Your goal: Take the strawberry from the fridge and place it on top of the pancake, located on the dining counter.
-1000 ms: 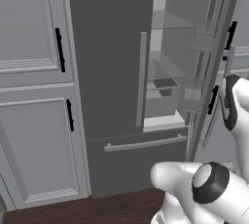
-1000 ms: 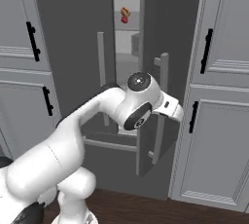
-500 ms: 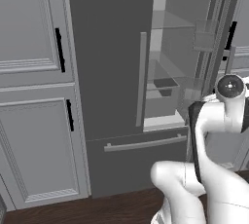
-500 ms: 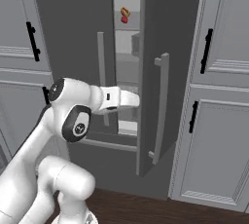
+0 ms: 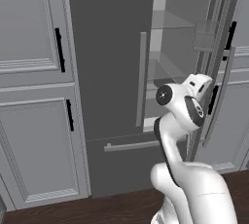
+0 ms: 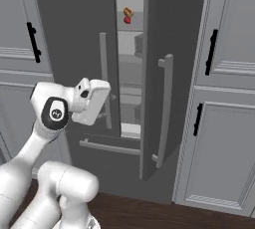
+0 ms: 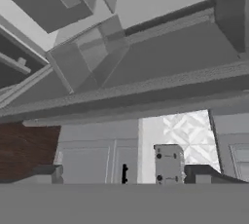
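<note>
The claw (image 7: 114, 172) has just let go of the fridge (image 6: 164, 49) door and now stands wide open and empty, the arm pulled back. The door is ajar, so the strawberry (image 6: 127, 20), on an upper shelf right under the hot-dog-like item (image 6: 128, 12), can probably be reached next.

Grey panelled cabinets (image 5: 39, 121) with black handles (image 6: 33, 42) above dark wood floor (image 6: 174, 218).

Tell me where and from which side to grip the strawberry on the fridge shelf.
Probably across its round body, coming straight in through the door gap. The strawberry sits on an upper shelf of the fridge, right under the orange-brown item, seemingly touching, so pinch low and sideways. It is too small to judge its tilt.
</note>
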### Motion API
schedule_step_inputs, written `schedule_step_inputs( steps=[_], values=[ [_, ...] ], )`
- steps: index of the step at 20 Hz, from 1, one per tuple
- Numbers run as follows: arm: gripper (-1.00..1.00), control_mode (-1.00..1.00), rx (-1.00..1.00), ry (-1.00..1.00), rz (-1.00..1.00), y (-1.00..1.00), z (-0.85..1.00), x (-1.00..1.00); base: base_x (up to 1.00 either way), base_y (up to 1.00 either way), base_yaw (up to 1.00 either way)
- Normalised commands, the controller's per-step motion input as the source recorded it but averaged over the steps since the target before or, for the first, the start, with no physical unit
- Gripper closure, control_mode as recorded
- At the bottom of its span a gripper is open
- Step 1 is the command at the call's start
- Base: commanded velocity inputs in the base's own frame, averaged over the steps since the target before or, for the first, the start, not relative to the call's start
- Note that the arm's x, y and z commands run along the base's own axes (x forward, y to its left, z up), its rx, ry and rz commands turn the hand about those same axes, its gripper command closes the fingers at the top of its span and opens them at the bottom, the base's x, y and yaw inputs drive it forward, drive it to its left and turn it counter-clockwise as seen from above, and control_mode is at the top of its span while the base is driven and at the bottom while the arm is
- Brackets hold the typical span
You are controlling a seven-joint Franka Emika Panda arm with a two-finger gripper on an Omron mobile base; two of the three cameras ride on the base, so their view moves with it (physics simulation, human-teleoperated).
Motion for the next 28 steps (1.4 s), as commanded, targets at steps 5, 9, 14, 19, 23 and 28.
schedule_step_inputs(
  steps=[5, 9, 14, 19, 23, 28],
  values=[
    [-1.00, -1.00, -0.19, 0.31, 0.05, -0.27, -0.26, 0.54, 0.00, 0.00, 0.00],
    [-1.00, -1.00, -0.11, 0.25, 0.00, -0.47, -0.30, 0.59, 0.00, 0.00, 0.00],
    [-1.00, -1.00, -0.11, 0.19, 0.00, -0.36, -0.22, 0.30, 0.00, 0.00, 0.00],
    [-1.00, -1.00, -0.13, 0.28, 0.00, -0.10, -0.03, 0.37, 0.00, 0.00, 0.00],
    [-1.00, -1.00, -0.01, 0.09, 0.00, -0.18, 0.00, 0.20, 0.00, 0.00, 0.00],
    [-1.00, -1.00, 0.00, 0.05, 0.00, -0.22, 0.00, 0.13, 0.00, 0.00, 0.00]
  ],
)
